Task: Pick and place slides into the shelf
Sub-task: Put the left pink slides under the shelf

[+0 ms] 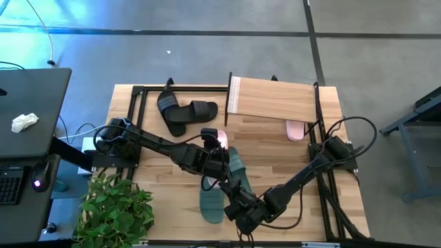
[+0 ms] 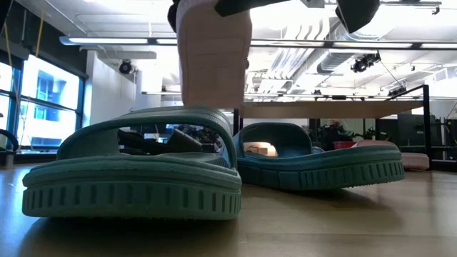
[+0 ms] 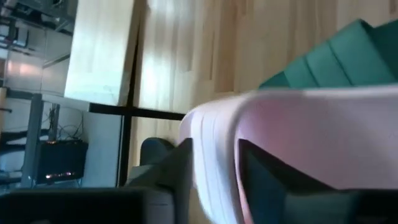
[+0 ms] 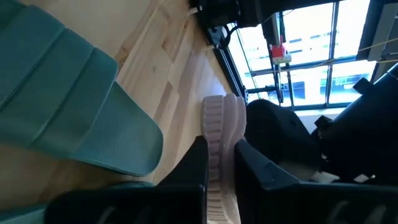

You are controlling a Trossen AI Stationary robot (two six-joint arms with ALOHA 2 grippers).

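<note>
1. Slides in black, the black slides [image 1: 182, 114], lie as a pair at the far left of the desk [image 1: 158, 200], one crossing the other, just beside the shelf's left end.
2. The left gripper [image 1: 219, 145] hangs over the middle of the desk. Its fingers [image 3: 180, 168] are clamped narrowly on the edge of 1 pink slide [image 1: 222, 138], which the low view shows hanging on end, clear of the wood.
3. The 2 teal slides [image 1: 211, 203] lie flat on the desk below and in front of the lifted one. The near one is close to the front edge, and the other [image 1: 236, 169] is just behind it, angled and touching it.
4. The right gripper [image 1: 238, 207] hovers at the near teal slide's right side. Its fingers [image 4: 189, 174] stand a narrow way apart and are closing on the lifted pink slide's end. Its wrist view shows the pink sole's ribbed edge in the gap, and from above that slide's near end reaches this gripper.
5. The shelf [image 1: 272, 100] stands at the far right of the desk, its plank top bare.
6. A second pink slide [image 1: 295, 129] pokes out from under the shelf's front edge, near the right end.
</note>
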